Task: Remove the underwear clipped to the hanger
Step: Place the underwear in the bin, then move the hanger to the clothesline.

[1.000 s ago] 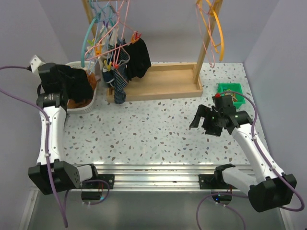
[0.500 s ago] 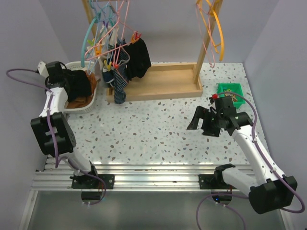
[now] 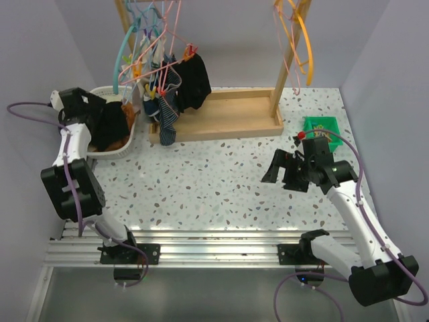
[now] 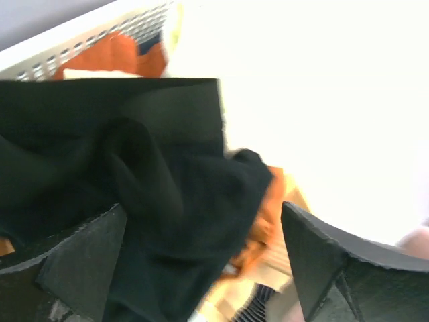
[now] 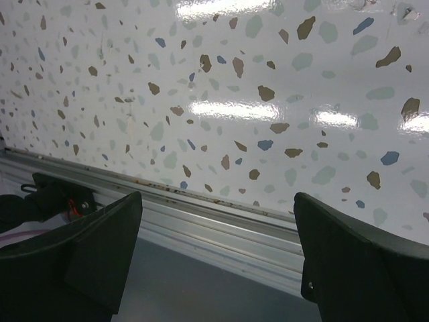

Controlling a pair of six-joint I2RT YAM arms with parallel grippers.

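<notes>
One black underwear (image 3: 194, 82) hangs clipped to a pink hanger (image 3: 175, 47) on the rack. Another black underwear (image 3: 111, 123) lies crumpled in the white basket (image 3: 125, 150), on top of orange-brown cloth (image 4: 265, 231). My left gripper (image 3: 94, 111) hovers over that basket, open. In the left wrist view the black underwear (image 4: 154, 201) lies loose below the left gripper (image 4: 201, 268), whose fingers stand wide apart. My right gripper (image 3: 281, 173) is open above the right side of the table. Nothing sits in the right gripper (image 5: 218, 258).
Dark blue striped garments (image 3: 167, 111) hang beside the black one over the wooden rack base (image 3: 228, 114). Orange hangers (image 3: 299, 37) dangle at the rack's right post. A green box (image 3: 320, 126) stands behind the right arm. The table's metal rail (image 5: 221, 221) runs along its front edge.
The left gripper has opened and let the black underwear drop into the basket. The left arm moved lower over the basket. The right arm barely moved.
</notes>
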